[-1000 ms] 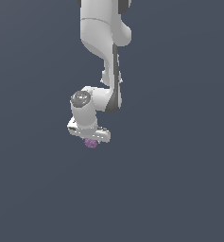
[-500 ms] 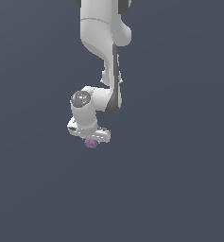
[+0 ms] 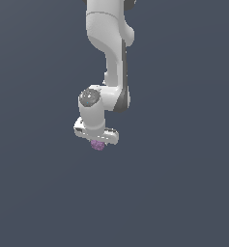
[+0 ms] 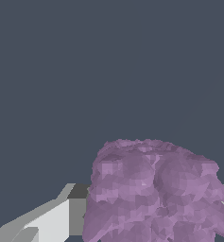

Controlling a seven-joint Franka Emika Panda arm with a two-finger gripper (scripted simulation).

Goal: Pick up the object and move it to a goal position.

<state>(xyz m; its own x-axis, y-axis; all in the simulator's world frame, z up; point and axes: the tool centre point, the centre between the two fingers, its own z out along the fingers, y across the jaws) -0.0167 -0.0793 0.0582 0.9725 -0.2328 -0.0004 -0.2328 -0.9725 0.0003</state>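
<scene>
- While no writing shows anywhere, the gripper [image 3: 97, 141] points down from the white arm [image 3: 108, 58].
- Its fingers [image 4: 47, 220] clamp the purple lump [image 3: 97, 145], which protrudes just beneath.

It was a bare simulated scene: flat slate-grey backdrop [image 3: 183, 193] everywhere, with only a rendered white arm [image 3: 108, 48].

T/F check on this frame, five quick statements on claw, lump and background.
1. The purple lump sits at the claw. True.
2. The lump is green and smooth. False: purple and bumpy.
3. In the wrist view the lump fills much of the frame beside a white finger. True.
4. The claw is wide open and empty. False: the lump sits between its fingers.
5. A red bowl stands in the exterior view. False: only plain dark background.
</scene>
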